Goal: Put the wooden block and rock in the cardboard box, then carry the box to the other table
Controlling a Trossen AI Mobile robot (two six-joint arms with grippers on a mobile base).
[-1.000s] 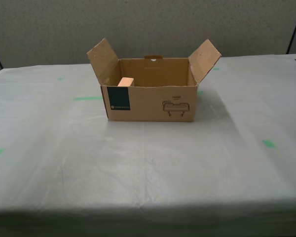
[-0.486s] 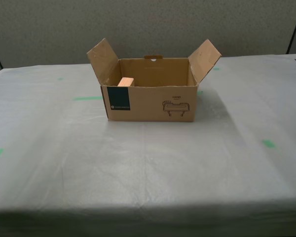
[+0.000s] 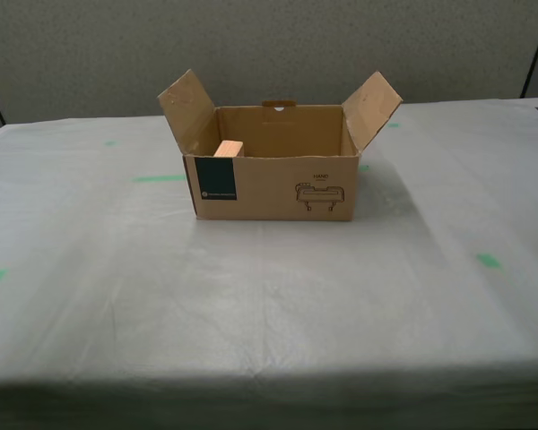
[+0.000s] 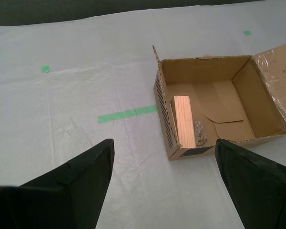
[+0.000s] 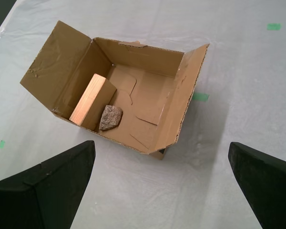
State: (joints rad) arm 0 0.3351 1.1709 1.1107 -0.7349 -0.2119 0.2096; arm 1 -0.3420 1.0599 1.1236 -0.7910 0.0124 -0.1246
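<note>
Green tape marks (image 3: 159, 178) dot the covering (grey wall (image 3: 269, 45) behind).

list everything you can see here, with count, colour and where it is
cardboard box: one, brown with a dark blue label, flaps open, standing on the table near the middle of the exterior view
wooden block: one, pale tan, inside the box, leaning against a side wall
rock: one, brownish-grey, on the box floor right beside the block
table: one, light grey wrinkled covering, under the box
tape marks: several, green, scattered on the covering, one strip next to the box
wall: grey, behind the table
my first end effector: black fingers spread wide, holding nothing, above the table near the box
my second end effector: black fingers spread wide, holding nothing, above the table near the box
</note>
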